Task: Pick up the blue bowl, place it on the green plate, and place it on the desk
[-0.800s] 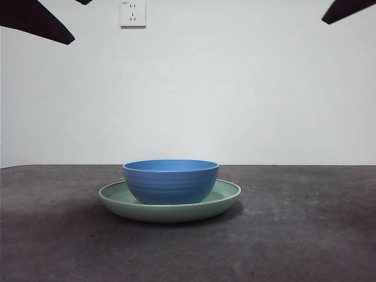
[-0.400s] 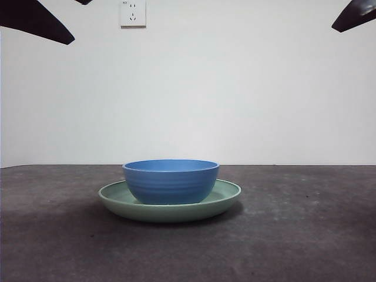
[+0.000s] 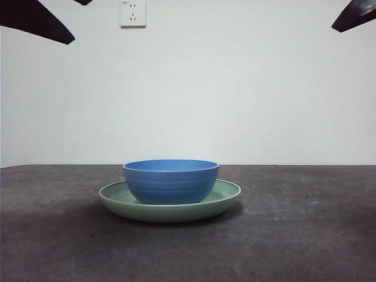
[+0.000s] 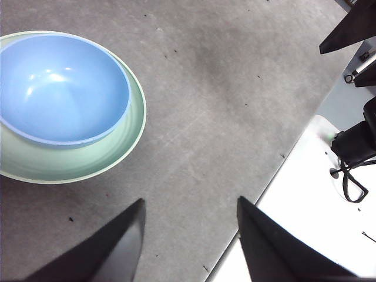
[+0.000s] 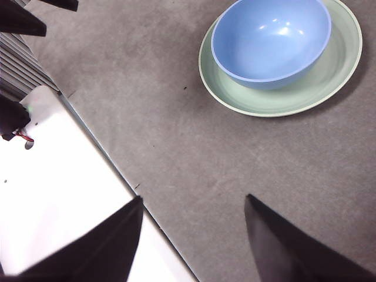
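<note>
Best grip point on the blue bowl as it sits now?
Probably the rim of the blue bowl, from above, one jaw inside and one outside. It sits upright and open in the green plate, whose raised edge hinders a low side approach. Both grippers are open and well clear.

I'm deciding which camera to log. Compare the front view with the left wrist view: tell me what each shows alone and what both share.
Front only: the white wall socket and the round blue ridged bowl's outside wall.
Left wrist only: the bowl's glossy inside, the white base beside the desk.
Both: the open left end effector, the bowl sitting in the wide pale green plate on the dark mottled desk.
</note>
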Controlling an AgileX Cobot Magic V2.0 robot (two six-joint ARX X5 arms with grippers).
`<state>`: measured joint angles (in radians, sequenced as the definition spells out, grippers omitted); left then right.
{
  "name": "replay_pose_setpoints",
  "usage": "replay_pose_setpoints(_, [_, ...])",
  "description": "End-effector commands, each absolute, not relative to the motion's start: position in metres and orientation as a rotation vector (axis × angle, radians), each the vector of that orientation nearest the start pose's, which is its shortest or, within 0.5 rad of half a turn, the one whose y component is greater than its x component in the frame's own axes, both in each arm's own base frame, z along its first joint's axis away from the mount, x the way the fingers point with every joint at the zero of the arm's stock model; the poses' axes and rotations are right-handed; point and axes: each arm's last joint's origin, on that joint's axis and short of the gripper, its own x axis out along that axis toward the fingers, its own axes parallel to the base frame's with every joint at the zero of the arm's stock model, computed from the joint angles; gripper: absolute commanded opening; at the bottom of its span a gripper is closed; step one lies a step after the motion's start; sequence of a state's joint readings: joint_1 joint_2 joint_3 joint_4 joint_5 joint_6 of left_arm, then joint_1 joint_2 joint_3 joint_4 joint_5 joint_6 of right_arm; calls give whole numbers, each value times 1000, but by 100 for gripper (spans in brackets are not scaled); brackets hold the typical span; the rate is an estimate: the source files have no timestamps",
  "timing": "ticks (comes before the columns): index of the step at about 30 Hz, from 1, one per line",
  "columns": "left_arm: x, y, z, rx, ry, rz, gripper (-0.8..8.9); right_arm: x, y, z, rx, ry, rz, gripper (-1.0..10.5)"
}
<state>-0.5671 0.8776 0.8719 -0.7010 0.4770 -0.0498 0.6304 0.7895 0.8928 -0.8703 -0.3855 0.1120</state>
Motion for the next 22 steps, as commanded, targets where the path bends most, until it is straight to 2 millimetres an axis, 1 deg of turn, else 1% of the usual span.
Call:
replay_pose_setpoints(1, [135, -103, 307, -5, 752, -990, 88, 107, 93, 312, 1, 841, 926, 66])
replay_pose_setpoints(2, [135, -103, 307, -5, 752, -989, 20, 107, 93, 312, 0, 840, 927, 0])
replay_pose_setpoints(3, [135, -103, 307, -5, 753, -990, 12, 107, 93, 312, 0, 840, 927, 11])
replay_pose_setpoints(22, [136, -103, 308, -6, 738, -992, 11, 107, 93, 312, 1, 838, 926, 11])
